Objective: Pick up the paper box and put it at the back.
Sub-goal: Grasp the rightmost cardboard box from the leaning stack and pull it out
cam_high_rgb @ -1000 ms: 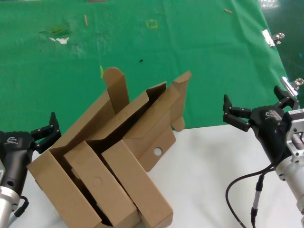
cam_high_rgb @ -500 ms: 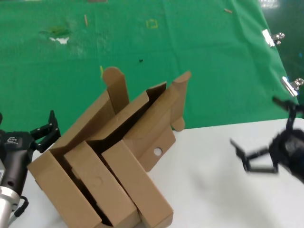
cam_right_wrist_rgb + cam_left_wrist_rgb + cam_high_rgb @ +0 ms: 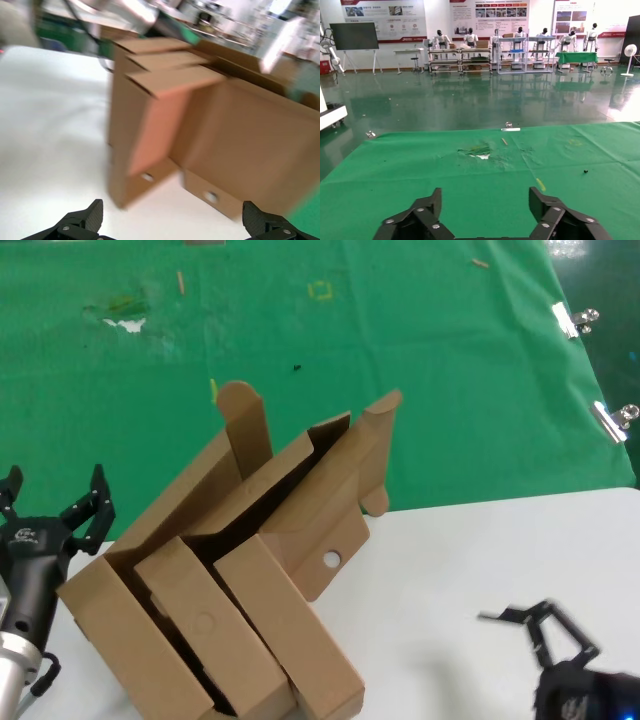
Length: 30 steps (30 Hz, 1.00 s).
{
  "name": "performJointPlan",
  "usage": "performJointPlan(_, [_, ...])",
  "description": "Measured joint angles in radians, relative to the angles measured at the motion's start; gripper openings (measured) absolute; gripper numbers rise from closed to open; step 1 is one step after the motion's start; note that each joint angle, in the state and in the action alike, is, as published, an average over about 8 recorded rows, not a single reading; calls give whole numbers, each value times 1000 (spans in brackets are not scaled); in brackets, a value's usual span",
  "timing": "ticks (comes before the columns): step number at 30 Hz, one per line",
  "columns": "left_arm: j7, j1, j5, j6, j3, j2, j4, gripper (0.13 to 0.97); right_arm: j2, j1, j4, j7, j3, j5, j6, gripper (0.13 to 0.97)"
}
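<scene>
Bearing no readable print, paper box leans in carton.

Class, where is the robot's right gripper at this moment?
In the head view the right gripper is low on the right, open over the white tabletop, apart from the cardboard boxes to its left.
</scene>
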Motion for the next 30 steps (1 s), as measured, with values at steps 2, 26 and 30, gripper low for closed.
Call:
performJointPlan(2, [0, 0, 0, 0, 0, 0, 0, 668, 7, 23, 4, -3, -47, -13, -20, 965])
performJointPlan(26, [0, 0, 0, 0, 0, 0, 0, 254, -110, 448, -179, 9, -477, -159, -86, 798])
performJointPlan(30, [0, 0, 0, 0, 0, 0, 0, 206, -111, 466, -199, 13, -499, -159, -92, 783])
